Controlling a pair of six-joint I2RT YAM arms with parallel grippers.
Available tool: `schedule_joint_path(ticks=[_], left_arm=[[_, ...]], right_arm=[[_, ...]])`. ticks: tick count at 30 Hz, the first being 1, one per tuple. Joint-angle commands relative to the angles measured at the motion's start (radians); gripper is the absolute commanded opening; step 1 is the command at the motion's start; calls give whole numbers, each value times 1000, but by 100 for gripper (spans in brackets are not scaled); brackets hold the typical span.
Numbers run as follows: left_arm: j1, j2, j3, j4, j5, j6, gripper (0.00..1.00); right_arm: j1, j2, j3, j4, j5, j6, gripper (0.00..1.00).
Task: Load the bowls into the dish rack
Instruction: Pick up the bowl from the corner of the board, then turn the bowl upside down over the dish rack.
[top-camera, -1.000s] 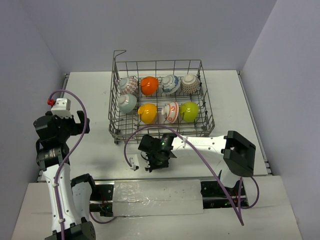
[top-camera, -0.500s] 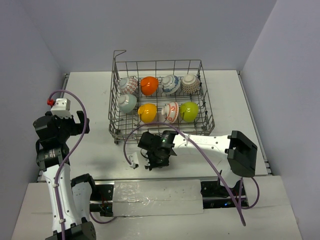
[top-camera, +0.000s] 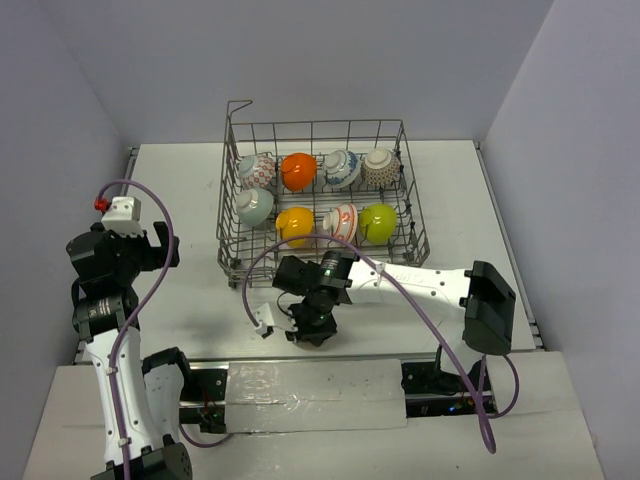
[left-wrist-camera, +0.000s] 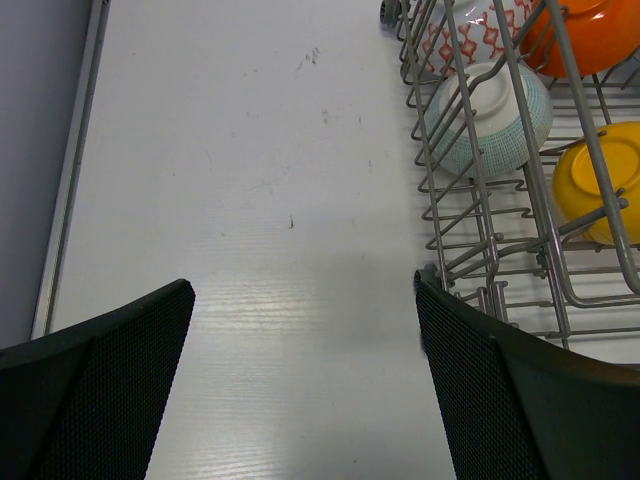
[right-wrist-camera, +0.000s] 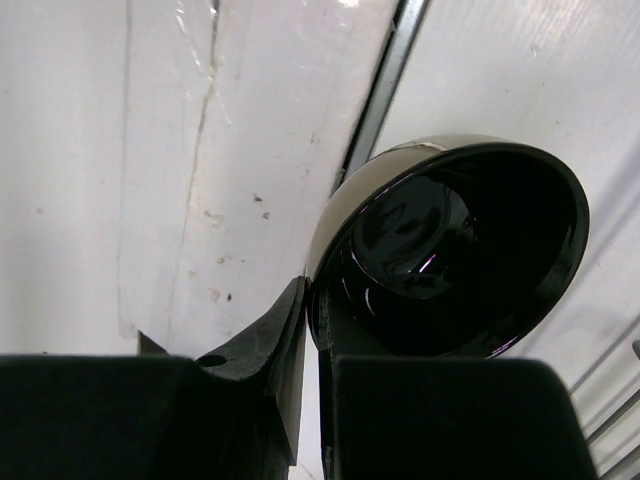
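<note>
At the left, the left gripper (left-wrist-camera: 305, 400) hangs over bare table, its two black mesh-textured fingers (left-wrist-camera: 100, 380) spread wide with nothing between them. The right gripper (right-wrist-camera: 312, 330) is near the table's front edge, just before the rack, pinched tight on the thin rim of the glossy black bowl (right-wrist-camera: 450, 260), which is tilted on its side.

Behind it stands the dish rack (top-camera: 310, 135), a grey wire basket with upright tines. It holds eight round bowls in two rows: red-diamond patterned bowl (top-camera: 257, 170), orange bowl (top-camera: 298, 171), blue-patterned bowl (top-camera: 341, 168) and pale patterned bowl (top-camera: 380, 167); then teal bowl (top-camera: 254, 207), yellow bowl (top-camera: 295, 225), red-and-white bowl (top-camera: 342, 223) and lime bowl (top-camera: 378, 222).

The table (top-camera: 180, 190) is smooth, white and faintly scuffed. Plain pale walls (top-camera: 300, 60) enclose it.
</note>
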Motion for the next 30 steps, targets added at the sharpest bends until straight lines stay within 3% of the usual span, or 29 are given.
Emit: schedule_joint_path(ticks=[1, 6, 15, 23, 30], left_arm=[[5, -10, 6, 35, 24, -8, 99], [6, -10, 6, 35, 26, -8, 99], [8, -42, -8, 36, 23, -4, 99], [8, -40, 4, 42, 18, -7, 99], [12, -60, -17, 48, 21, -1, 99]], right_arm=[[0, -40, 102, -55, -72, -19, 0], [-11, -21, 271, -150, -170, -39, 0], [-54, -1, 428, -195, -178, -33, 0], [-163, 29, 594, -225, -167, -45, 0], [-237, 97, 754, -291, -257, -74, 0]])
